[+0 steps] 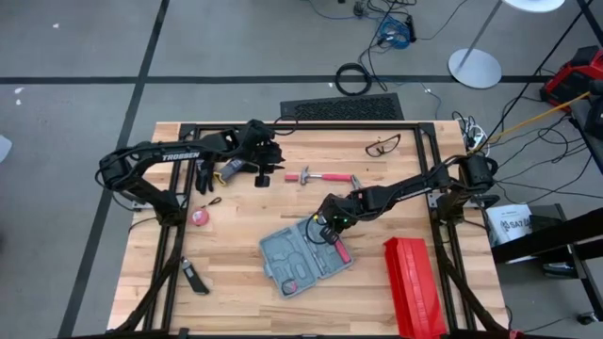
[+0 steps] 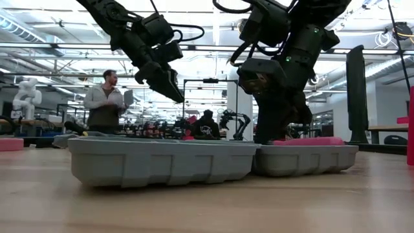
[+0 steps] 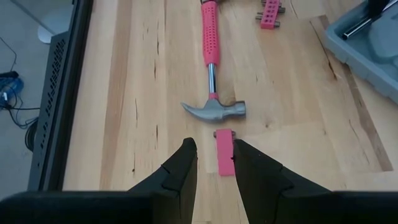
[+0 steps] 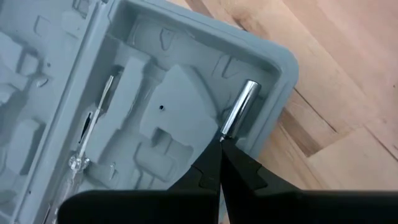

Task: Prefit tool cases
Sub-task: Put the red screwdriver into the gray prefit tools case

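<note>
The blue-grey tool case [image 1: 306, 256] lies open on the table's near middle, its grey moulded slots [image 4: 168, 118] facing up. My right gripper [image 4: 221, 142] reaches down into the case's far half [image 2: 304, 158] and is shut beside a chrome socket [image 4: 239, 109] near the case's corner. A pink-handled tool [image 1: 337, 250] lies in the same half. My left gripper [image 3: 214, 149] hangs open above the table's far left part [image 2: 165, 81], over a small pink bar [image 3: 225, 152] and near the hammer [image 3: 211, 74]. My right gripper does not hold the chrome socket; its closed fingertips are at the narrower end. The fingers slant down from above and lie along the socket. The socket's wider end [image 4: 247, 90] points into the case's corner slot; whether it rests there I cannot tell.
A long red ribbed box [image 1: 415, 287] lies near the table's right near corner. Safety glasses [image 1: 382, 144], a tape measure [image 1: 200, 217], a utility knife [image 1: 195, 276] and a pink bit holder [image 3: 270, 14] lie about. A person [image 2: 107, 100] stands beyond the table.
</note>
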Controlling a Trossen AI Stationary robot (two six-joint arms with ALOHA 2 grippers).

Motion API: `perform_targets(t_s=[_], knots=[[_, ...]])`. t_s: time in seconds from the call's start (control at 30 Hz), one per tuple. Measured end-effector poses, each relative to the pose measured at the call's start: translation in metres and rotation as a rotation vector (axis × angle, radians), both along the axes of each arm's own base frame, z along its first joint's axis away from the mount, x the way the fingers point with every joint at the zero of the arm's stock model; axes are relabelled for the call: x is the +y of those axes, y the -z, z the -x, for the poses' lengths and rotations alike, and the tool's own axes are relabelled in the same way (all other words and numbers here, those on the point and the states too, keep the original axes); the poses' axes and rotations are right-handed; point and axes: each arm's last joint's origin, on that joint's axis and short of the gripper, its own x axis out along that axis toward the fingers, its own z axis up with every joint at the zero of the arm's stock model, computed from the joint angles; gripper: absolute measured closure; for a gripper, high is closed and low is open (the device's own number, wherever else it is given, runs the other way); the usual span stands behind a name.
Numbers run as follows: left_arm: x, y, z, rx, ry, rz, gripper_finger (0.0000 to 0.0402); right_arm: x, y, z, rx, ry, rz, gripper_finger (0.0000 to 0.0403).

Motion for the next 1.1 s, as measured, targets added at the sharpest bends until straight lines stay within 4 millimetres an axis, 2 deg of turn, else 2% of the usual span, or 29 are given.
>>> perform_targets(t_s=[0.13,0.3,0.5,0.77,0.87,1.1], knots=[[0.000,0.000,0.000,0.001,0.000,0.000,0.0292,0.000,-0.010,-0.001,-0.016,-0.021,0.018,0.0403],[0.000,0.000,0.000,0.001,-0.002,0.002,0.0292,0.008,-0.040,-0.008,-0.030,-0.037,0.044,0.0403],[0.000,0.000,0.000,0.000,-0.018,0.018,0.0292,0.027,-0.040,-0.007,-0.004,-0.016,0.025,0.0403],[-0.004,0.000,-0.002,0.000,-0.001,0.017,0.0292,0.030,-0.009,-0.013,0.088,0.000,0.035,0.0403],[-0.004,0.000,-0.002,0.000,0.002,0.014,0.0292,0.030,-0.008,-0.014,0.081,0.001,0.032,0.0403],[-0.004,0.000,-0.002,-0.001,0.002,0.013,0.0292,0.028,-0.020,-0.011,0.055,0.017,0.056,0.0403]])
